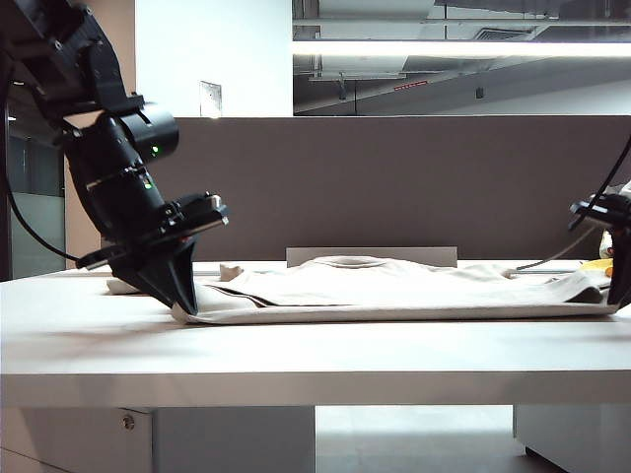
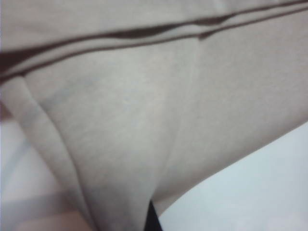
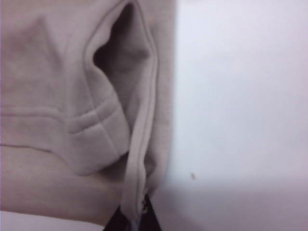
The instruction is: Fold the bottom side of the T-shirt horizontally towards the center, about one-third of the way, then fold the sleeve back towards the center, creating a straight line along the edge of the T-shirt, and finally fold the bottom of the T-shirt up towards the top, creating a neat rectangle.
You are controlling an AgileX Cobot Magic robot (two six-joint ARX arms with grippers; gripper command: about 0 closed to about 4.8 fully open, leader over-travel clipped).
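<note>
Left gripper (image 1: 185, 301) and right gripper (image 1: 618, 296), fingers clenched on T-shirt (image 1: 394, 286) corners at table (image 1: 296, 345) level

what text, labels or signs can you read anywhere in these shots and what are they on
No text can be read in any view.
Red sign under the ceiling: too small and blurred to read.
Pale notice on the wall behind the divider: too small to read.
T-shirt: plain beige, no print or label showing.
Left claw and right claw, shut on the T-shirt's near edge: no markings visible, only green lights on the left arm.
</note>
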